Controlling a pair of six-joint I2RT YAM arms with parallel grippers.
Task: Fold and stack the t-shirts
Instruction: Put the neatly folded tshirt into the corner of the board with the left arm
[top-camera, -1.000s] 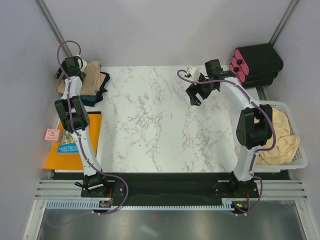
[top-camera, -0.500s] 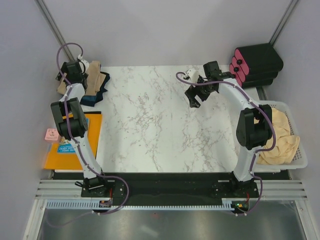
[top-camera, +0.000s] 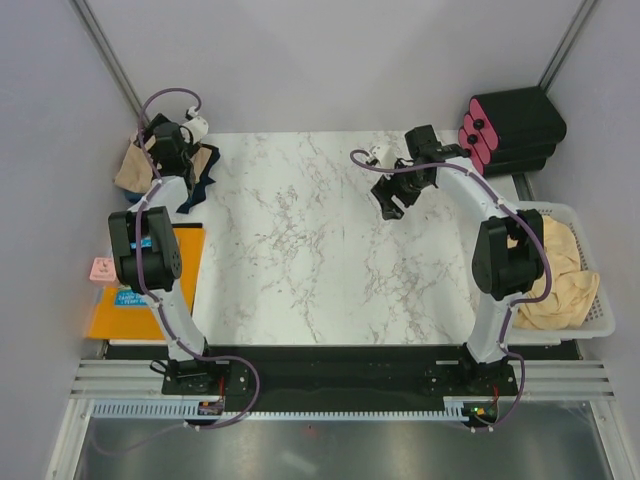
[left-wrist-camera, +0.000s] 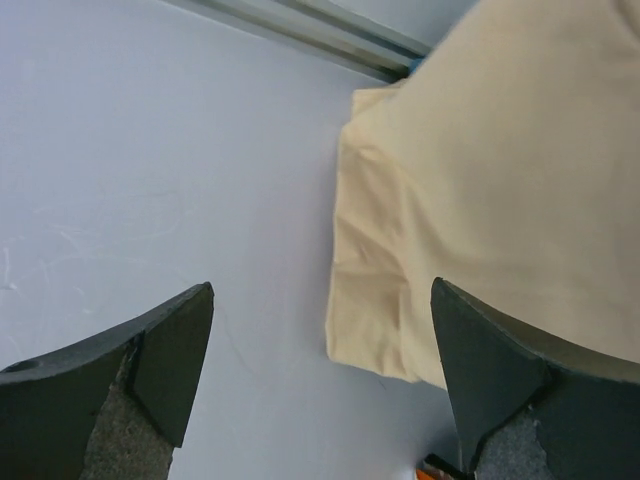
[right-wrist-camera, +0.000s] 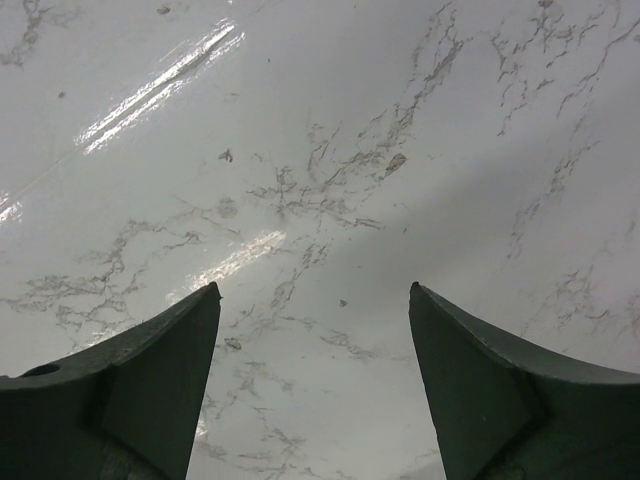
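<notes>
- T-shirts (top-camera: 133, 168) lie stacked by the table's (top-camera: 300, 260) far-left corner, right beside the left gripper (left-wrist-camera: 320, 292), whose jaws are apart and hold nothing.
- Top shirt (left-wrist-camera: 500, 180): tan, folded, smooth, with a dark teal one (top-camera: 200, 188) beneath.
- Crumpled beige shirts (top-camera: 555, 265) fill the basket (top-camera: 600, 290), well apart from the right gripper (right-wrist-camera: 315, 290), which is spread over bare marble.

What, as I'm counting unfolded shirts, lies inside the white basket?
Crumpled beige cloth fills the basket; the right arm hides part of it, and anything beneath the cloth cannot be seen.
</notes>
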